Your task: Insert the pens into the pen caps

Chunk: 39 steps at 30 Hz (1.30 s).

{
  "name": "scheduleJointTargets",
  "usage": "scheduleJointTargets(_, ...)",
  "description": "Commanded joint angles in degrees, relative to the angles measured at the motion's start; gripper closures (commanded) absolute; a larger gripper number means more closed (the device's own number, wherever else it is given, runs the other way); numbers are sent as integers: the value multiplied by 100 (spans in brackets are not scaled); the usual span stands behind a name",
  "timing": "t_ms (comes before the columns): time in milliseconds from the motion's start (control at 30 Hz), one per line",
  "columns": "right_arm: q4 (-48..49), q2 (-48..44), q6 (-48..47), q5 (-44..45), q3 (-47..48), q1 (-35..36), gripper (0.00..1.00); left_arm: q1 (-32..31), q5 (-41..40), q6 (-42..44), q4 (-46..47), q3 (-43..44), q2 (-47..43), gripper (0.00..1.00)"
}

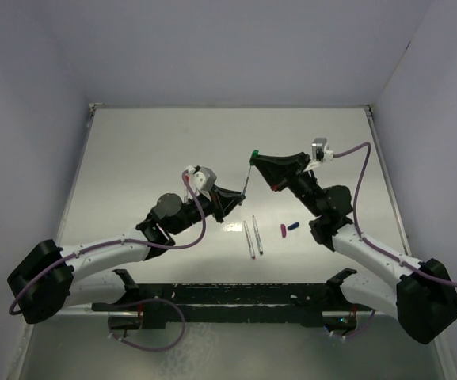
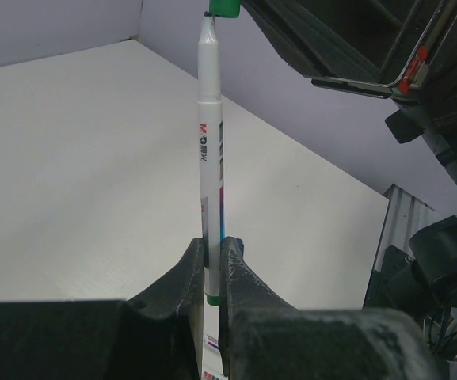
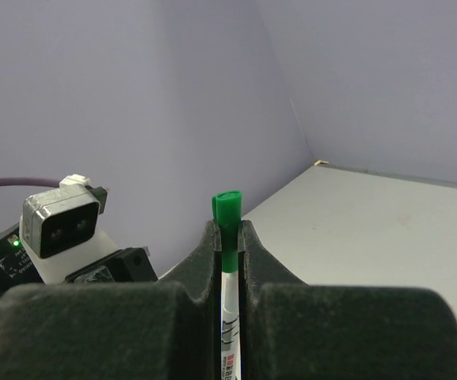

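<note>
My left gripper (image 1: 238, 198) is shut on the lower end of a whitish pen (image 1: 247, 176) and holds it up off the table. In the left wrist view the pen (image 2: 210, 158) stands upright between the fingers (image 2: 184, 277). My right gripper (image 1: 260, 157) is shut on the green cap (image 1: 255, 153). In the right wrist view the cap (image 3: 228, 222) sits between the fingertips, with the pen's tip just at its lower end. The cap also shows at the pen's top in the left wrist view (image 2: 225, 7).
Two more pens (image 1: 253, 237) lie side by side on the table (image 1: 149, 150) in front of the arms. A purple cap (image 1: 283, 230) and a dark blue cap (image 1: 294, 227) lie just right of them. Walls enclose the table on three sides.
</note>
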Motion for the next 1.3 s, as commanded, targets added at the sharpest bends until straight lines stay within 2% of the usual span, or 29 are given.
scheduleJointTargets(0, 465, 49, 133, -79, -33, 9, 100, 33, -32, 18, 328, 161, -96, 100)
scheduleJointTargets(567, 653, 404, -30, -52, 82, 57, 100, 25, 111, 3, 362, 164, -61, 100)
scheduleJointTargets(1267, 520, 284, -283, -25, 241, 60, 100, 25, 86, -111, 355, 64, -86, 100)
